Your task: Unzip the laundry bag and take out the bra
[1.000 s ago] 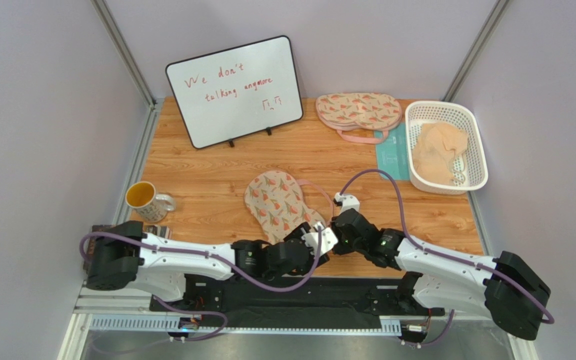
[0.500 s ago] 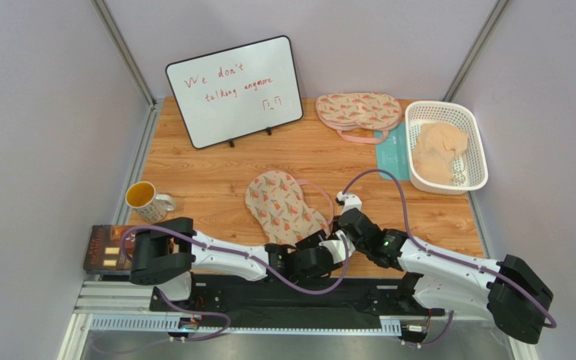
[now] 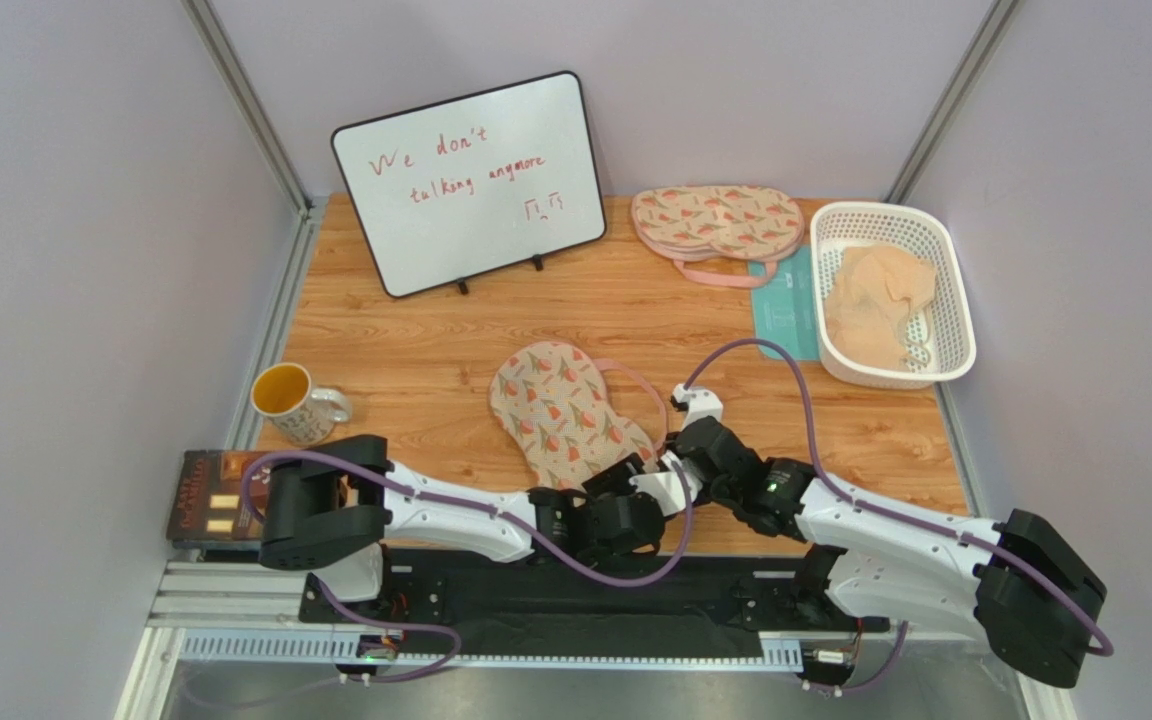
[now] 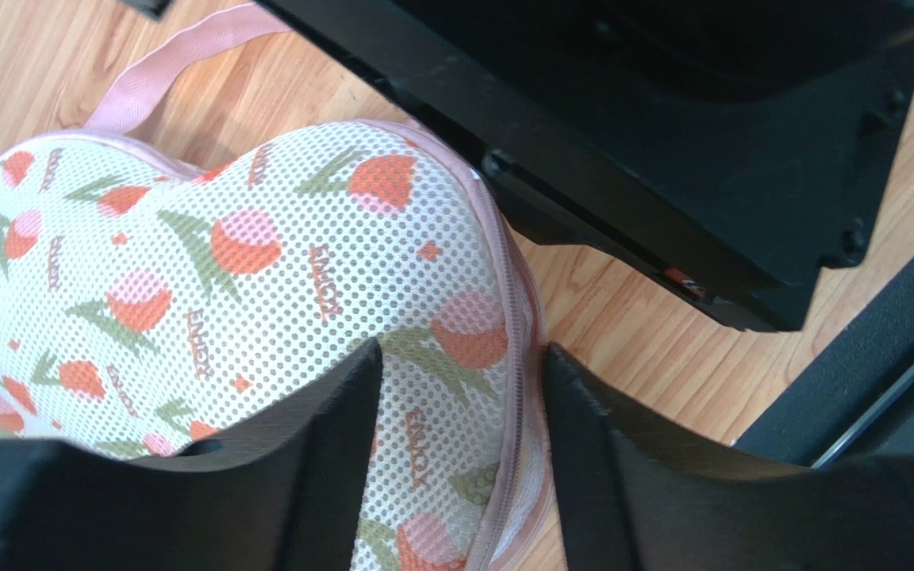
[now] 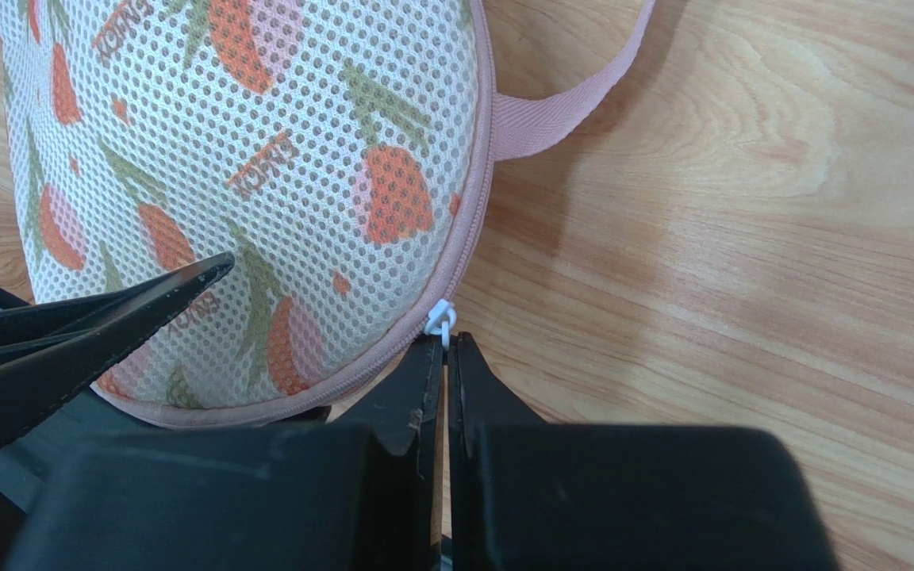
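Two printed laundry bags are seen on the wooden table [image 3: 432,345]. The laundry bag [image 3: 560,413] being worked on is laid flat near the table's front middle, between the two arms' tips, with its pink loop strap [image 5: 557,113] stretched out on the wood. A second laundry bag [image 3: 717,222] is placed at the far edge, just beside one white basket [image 3: 962,300], in which one peach fabric heap [image 3: 880,308] is held.

The right gripper [image 5: 444,345] is closed tight, and the one white zipper pull [image 5: 439,319] on the bag's pink edge is pinched at its fingertips. The left gripper [image 4: 459,357] is held partly open, with the bag's near lobe and trimmed edge seen between its two fingers; whether the fabric is pressed cannot be told.

One whiteboard [image 3: 470,180], one yellow-lined mug [image 3: 297,402] and one dark box [image 3: 207,503] are also counted.
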You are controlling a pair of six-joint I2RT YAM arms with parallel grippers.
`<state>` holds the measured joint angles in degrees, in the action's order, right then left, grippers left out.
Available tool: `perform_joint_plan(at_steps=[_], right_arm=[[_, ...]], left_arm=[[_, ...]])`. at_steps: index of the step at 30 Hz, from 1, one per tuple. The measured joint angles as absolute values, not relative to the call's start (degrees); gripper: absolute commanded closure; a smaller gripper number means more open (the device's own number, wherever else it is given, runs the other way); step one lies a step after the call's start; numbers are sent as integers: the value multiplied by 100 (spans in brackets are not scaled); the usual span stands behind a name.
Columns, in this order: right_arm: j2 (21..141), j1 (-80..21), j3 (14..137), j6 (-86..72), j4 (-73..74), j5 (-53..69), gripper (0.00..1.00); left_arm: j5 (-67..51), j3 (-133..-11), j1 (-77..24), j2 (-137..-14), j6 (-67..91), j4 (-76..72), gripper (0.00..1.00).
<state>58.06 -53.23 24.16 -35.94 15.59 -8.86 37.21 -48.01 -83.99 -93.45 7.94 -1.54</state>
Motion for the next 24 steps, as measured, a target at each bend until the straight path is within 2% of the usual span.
perform_joint_plan(at_steps=[7, 8, 18, 24], right_arm=[[5806, -5323, 2416, -3594, 1555, -862, 100], [5806, -5323, 2416, -3597, 1555, -858, 100], [5835, -5332, 2416, -3597, 1555, -836, 100], [6036, -5339, 2416, -3594, 1492, -784, 100]], left_arm=[[3787, -4705, -8403, -9356, 919, -272, 88], [3785, -4685, -8405, -9360, 904, -281, 99], [3754, -4366, -8403, -9310, 1004, -585, 100], [3677, -3811, -8403, -8702, 1131, -659, 100]])
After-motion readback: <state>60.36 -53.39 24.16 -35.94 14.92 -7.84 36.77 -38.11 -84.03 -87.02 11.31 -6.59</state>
